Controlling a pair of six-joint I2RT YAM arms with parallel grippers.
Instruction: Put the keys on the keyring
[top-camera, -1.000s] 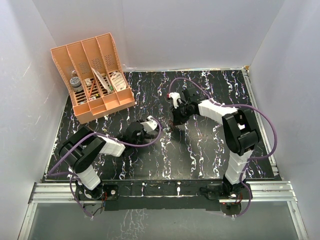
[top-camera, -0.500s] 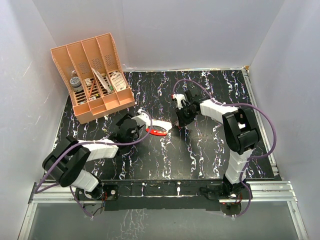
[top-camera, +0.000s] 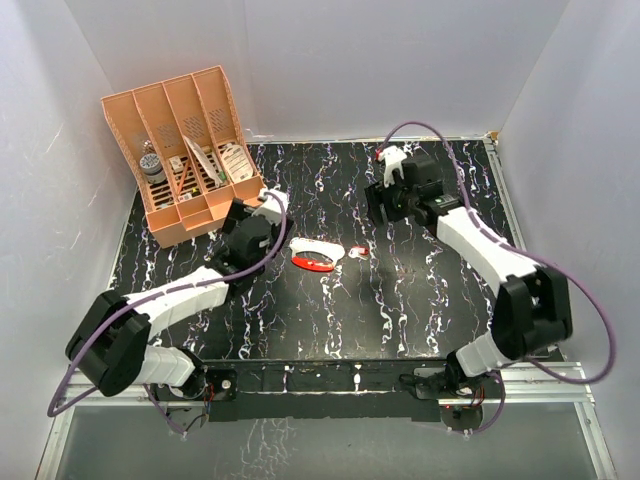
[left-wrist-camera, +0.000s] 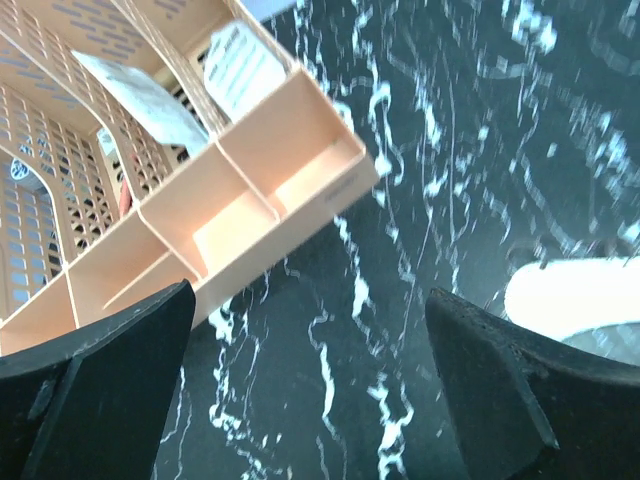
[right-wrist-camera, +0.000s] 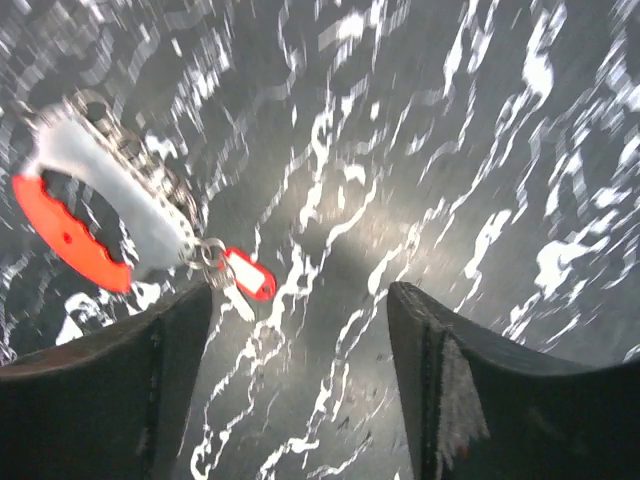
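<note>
Peach slotted organiser (top-camera: 205, 215) stood at far-left corner of table, tilted back, four tall perforated compartments with low front bins. Leftmost compartment held a small grey banded cylinder (top-camera: 152, 165). A slanted white strip (top-camera: 197, 155) lay in a middle compartment. A printed white card (top-camera: 236, 160) leaned in the rightmost one. Front bins looked bare from the left wrist view. Table (top-camera: 400, 300) black with white marbling. Plain white walls (top-camera: 350, 60) on three sides. Aluminium rail (top-camera: 330, 398) ran along near edge.

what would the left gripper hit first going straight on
Likely the organizer, its front corner just ahead of the open left gripper; depth is unclear, so the table might come first.
</note>
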